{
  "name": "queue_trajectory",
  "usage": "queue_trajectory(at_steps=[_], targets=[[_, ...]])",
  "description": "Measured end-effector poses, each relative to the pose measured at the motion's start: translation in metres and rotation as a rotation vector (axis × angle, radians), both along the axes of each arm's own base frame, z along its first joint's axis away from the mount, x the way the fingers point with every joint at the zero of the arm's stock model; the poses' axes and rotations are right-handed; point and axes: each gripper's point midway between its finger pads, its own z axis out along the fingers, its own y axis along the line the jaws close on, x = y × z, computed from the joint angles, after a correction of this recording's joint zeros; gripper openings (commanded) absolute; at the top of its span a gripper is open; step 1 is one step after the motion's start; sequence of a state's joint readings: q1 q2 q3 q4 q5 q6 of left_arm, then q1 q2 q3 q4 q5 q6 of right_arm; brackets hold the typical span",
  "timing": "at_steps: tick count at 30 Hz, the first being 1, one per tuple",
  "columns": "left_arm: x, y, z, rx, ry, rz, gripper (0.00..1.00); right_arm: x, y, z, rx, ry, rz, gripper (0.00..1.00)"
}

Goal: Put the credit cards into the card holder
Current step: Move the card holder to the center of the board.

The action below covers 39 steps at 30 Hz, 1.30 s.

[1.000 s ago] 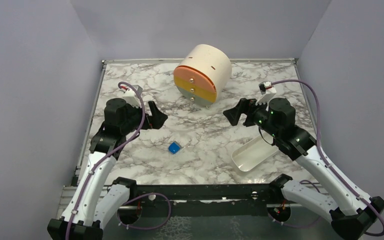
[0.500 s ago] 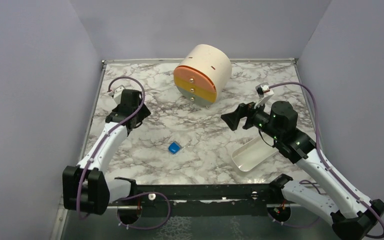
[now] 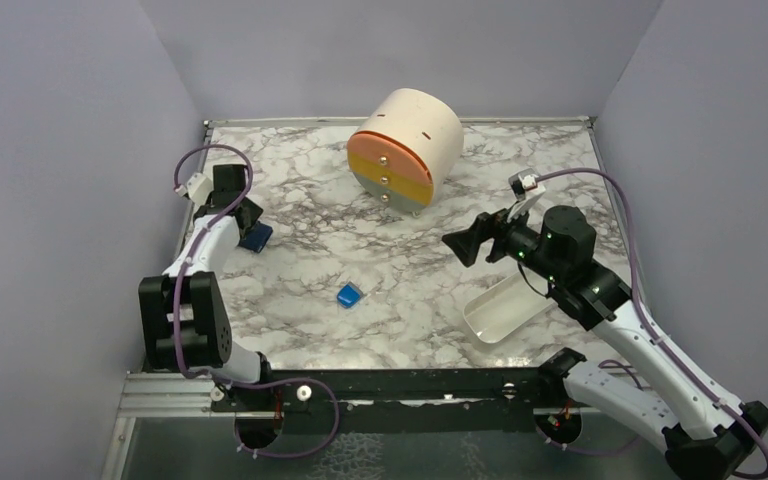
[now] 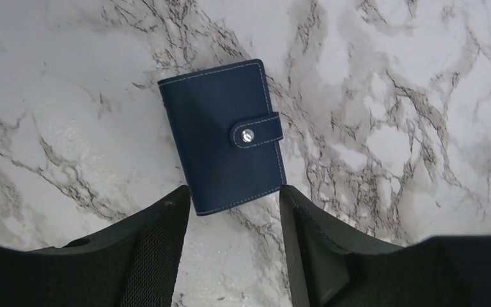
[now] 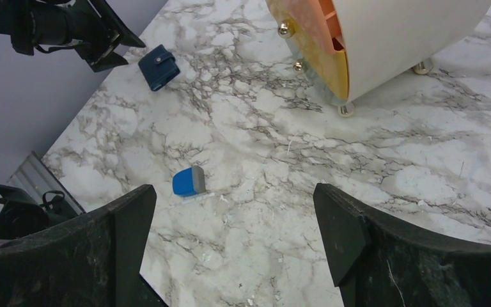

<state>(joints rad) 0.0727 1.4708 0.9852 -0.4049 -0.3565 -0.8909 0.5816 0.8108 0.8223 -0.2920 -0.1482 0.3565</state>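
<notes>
The card holder (image 4: 220, 134) is a dark navy wallet, snapped closed and lying flat on the marble near the left edge (image 3: 256, 237); the right wrist view shows it far off (image 5: 158, 66). My left gripper (image 4: 233, 195) hovers just short of its near edge, jaws apart, with that edge showing between the fingertips. From above, the left gripper (image 3: 246, 226) sits right beside the wallet. My right gripper (image 3: 460, 243) hangs wide open over the middle right of the table, and nothing lies between its fingers (image 5: 233, 192). No credit cards are in view.
A cream drum-shaped drawer unit (image 3: 405, 145) with orange, yellow and grey fronts stands at the back centre. A small bright blue block (image 3: 349, 295) lies mid-table. A white oblong tray (image 3: 505, 308) lies under the right arm. Walls close in left, right and back.
The left arm has swung out to the left and back, uncovering the navy wallet, and its jaws have narrowed. The right gripper has barely moved.
</notes>
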Motion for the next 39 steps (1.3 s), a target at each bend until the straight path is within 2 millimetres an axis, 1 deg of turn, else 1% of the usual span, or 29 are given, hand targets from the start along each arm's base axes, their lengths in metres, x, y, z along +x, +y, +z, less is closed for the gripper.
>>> queue_trajectory(at_steps=[3, 5, 8, 12, 15, 18, 21, 26, 28, 32, 34, 35, 38, 39], targets=[[0.002, 0.014, -0.007, 0.000, -0.003, 0.037, 0.52, -0.002, 0.000, 0.000, 0.004, -0.003, 0.006, 0.95], [0.003, 0.022, -0.016, -0.005, 0.011, 0.056, 0.51, -0.003, 0.000, 0.001, 0.006, -0.005, 0.009, 0.94], [0.003, 0.028, -0.032, -0.018, 0.048, 0.065, 0.49, -0.004, -0.001, 0.001, 0.007, -0.006, 0.010, 0.94], [0.005, 0.022, -0.054, -0.055, 0.093, 0.027, 0.43, -0.002, -0.001, -0.001, 0.004, 0.000, 0.002, 0.93], [0.006, 0.015, -0.068, -0.085, 0.132, -0.009, 0.36, 0.000, 0.000, -0.006, -0.005, 0.015, -0.005, 0.92], [0.013, 0.010, -0.070, -0.109, 0.128, -0.047, 0.32, 0.003, 0.000, -0.013, -0.018, 0.039, -0.011, 0.92], [0.018, 0.002, -0.071, -0.131, 0.117, -0.090, 0.30, 0.004, -0.001, -0.018, -0.025, 0.058, -0.027, 0.92], [0.020, -0.018, -0.075, -0.165, 0.093, -0.167, 0.29, 0.006, -0.004, -0.020, -0.018, 0.076, -0.054, 0.92], [0.020, -0.030, -0.078, -0.167, 0.087, -0.206, 0.29, 0.007, -0.004, -0.022, -0.019, 0.084, -0.063, 0.92], [0.022, -0.067, -0.079, -0.169, 0.073, -0.321, 0.29, 0.007, -0.007, -0.026, -0.023, 0.102, -0.081, 0.92], [0.021, -0.092, -0.080, -0.176, 0.071, -0.401, 0.28, 0.007, -0.008, -0.028, -0.029, 0.109, -0.089, 0.91], [0.021, -0.101, -0.080, -0.181, 0.067, -0.429, 0.28, 0.007, -0.009, -0.028, -0.030, 0.110, -0.092, 0.91], [0.015, -0.133, -0.080, -0.189, 0.063, -0.528, 0.28, 0.007, -0.010, -0.028, -0.030, 0.112, -0.098, 0.91], [0.012, -0.141, -0.080, -0.190, 0.062, -0.552, 0.28, 0.007, -0.010, -0.028, -0.028, 0.114, -0.099, 0.91]])
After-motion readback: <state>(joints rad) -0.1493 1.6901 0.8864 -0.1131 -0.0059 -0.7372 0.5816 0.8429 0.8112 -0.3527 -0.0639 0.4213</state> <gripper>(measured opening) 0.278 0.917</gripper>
